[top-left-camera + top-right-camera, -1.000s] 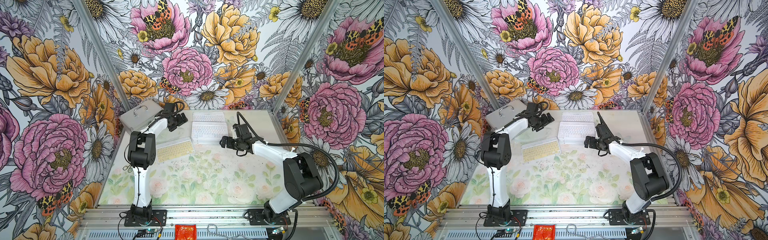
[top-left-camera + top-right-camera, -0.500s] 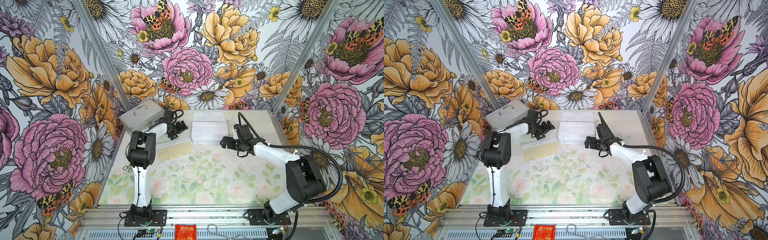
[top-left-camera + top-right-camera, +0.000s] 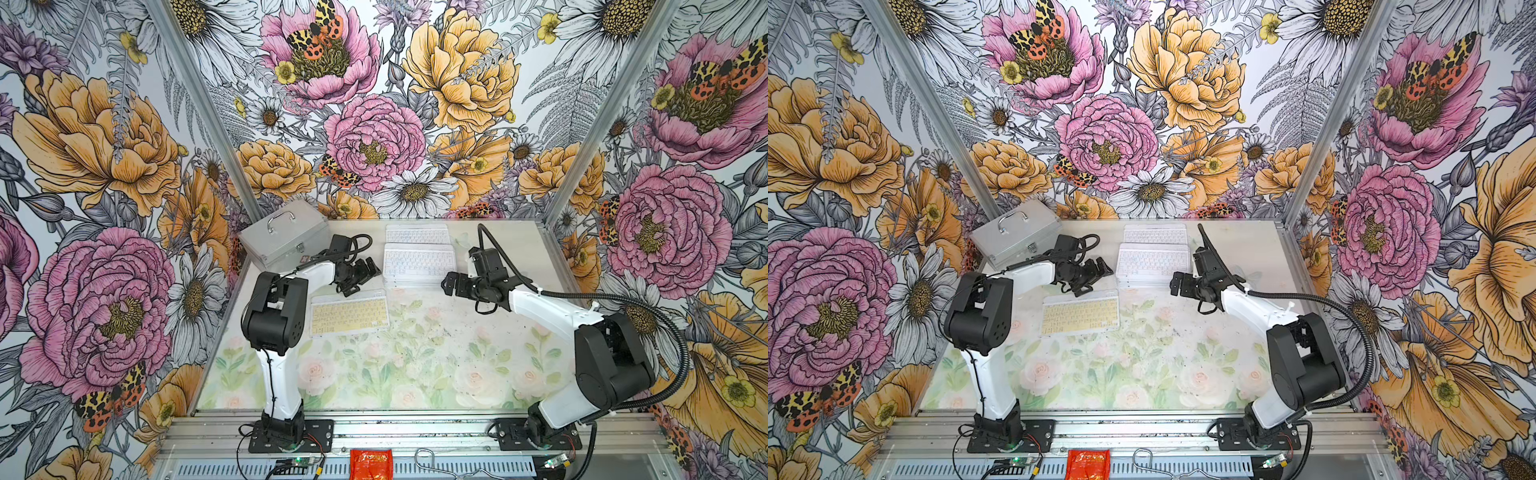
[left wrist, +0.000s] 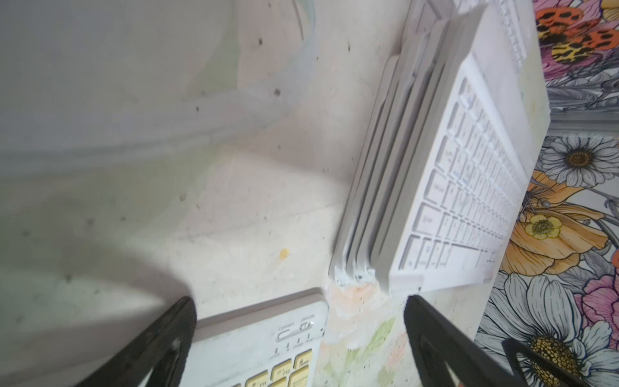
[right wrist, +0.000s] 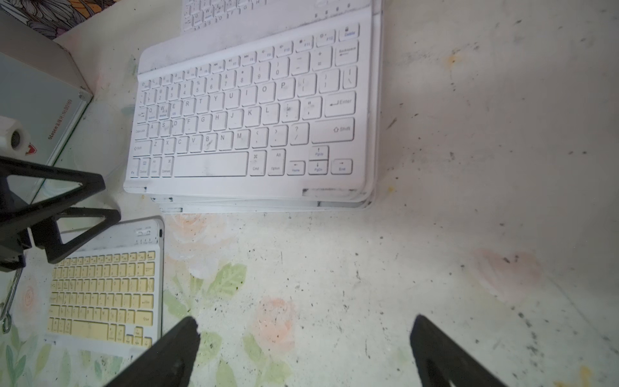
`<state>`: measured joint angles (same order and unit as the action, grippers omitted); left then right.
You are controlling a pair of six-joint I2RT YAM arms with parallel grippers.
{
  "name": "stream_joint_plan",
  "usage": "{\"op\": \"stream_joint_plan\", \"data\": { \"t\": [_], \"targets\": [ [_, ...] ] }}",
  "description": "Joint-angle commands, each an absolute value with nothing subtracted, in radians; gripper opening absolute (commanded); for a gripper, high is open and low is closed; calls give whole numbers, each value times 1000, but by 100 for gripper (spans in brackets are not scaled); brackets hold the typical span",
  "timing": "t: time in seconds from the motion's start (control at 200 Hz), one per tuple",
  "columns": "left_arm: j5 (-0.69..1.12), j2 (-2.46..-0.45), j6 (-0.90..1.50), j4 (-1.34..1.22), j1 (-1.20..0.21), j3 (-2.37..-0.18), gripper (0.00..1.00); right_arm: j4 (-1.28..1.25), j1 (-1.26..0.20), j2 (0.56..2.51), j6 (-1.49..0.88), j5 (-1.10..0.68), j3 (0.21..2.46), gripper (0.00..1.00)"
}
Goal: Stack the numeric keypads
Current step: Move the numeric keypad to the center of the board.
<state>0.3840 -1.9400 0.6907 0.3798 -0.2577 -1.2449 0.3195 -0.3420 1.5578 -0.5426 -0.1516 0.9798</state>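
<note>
left end effector (image 3: 360, 277): spread, empty | keypad stack (image 3: 419, 264): lower layers' colours hidden

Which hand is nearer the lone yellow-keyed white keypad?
Left. The left hand hovers by the far edge of the yellow-keyed white keypad; the right hand sits farther off, beside the stack of white keypads.

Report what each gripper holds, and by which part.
Nothing is held. The left gripper is open over a corner of the yellow keypad; the right gripper is open over bare table beside the stack.
</note>
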Motion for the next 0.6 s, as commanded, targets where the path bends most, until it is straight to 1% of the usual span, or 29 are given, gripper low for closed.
{"op": "stream_joint_plan", "data": {
  "t": [0.0, 0.115, 0.175, 0.23, 0.34, 0.4, 0.515, 0.595],
  "targets": [
    [413, -1880, 733, 339, -279, -1157, 99, 306, -350, 1522, -561, -142, 962, 100],
    [450, -1830, 741, 336, -280, -1122, 99, 294, -355, 1523, -573, -167, 958, 100],
    [444, -1737, 728, 374, -259, -1124, 99, 285, -360, 1523, -581, -181, 955, 100],
    [406, -1682, 689, 460, -237, -1144, 99, 275, -374, 1526, -588, -187, 951, 100],
    [250, -1595, 598, 647, -186, -1154, 99, 257, -409, 1547, -597, -189, 951, 100],
    [202, -1570, 577, 691, -142, -1107, 99, 238, -430, 1566, -603, -189, 951, 100],
    [199, -1535, 575, 697, -43, -970, 99, 215, -474, 1605, -606, -195, 973, 100],
    [135, -1479, 582, 696, -26, -913, 99, 213, -509, 1631, -606, -196, 994, 100]
  ]
}}
